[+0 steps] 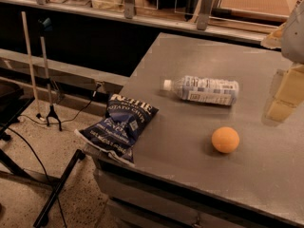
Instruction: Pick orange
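Observation:
The orange (225, 139) is a small, round, plain orange fruit resting on the grey tabletop (190, 56), toward its front right. My gripper (284, 98) is pale yellow and blurred at the right edge of the view. It hangs above the table, to the right of the orange and a little behind it, not touching it. The arm's pale body (294, 32) shows above it at the upper right.
A clear plastic water bottle (203, 90) lies on its side behind the orange. A dark blue chip bag (118, 125) hangs over the table's front left corner. A stand with cables (47, 70) is on the floor at left. A shelf rail (142, 13) runs along the back.

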You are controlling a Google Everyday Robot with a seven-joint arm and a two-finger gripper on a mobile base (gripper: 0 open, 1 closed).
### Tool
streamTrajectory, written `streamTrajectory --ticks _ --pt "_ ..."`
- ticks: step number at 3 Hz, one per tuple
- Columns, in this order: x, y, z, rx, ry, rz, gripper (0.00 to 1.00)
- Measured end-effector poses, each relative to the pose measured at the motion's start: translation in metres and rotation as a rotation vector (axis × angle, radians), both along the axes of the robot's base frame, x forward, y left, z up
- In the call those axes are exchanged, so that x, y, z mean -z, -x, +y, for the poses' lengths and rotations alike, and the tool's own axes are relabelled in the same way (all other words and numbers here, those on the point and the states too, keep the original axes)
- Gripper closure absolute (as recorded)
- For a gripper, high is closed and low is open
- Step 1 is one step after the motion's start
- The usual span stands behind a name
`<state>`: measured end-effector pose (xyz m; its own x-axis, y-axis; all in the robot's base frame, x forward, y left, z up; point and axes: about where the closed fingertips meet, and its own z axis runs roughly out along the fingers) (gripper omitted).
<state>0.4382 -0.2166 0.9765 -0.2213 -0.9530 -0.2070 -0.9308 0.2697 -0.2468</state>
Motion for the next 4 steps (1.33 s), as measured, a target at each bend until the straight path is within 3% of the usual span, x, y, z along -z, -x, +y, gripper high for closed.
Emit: streamTrajectory --ticks 3,4 --pt "0.016 0.012 0.009 -0.035 -0.027 0.013 0.0" --pt "0.047 0.024 0.029 -0.101 -0.062 0.052 0.0"
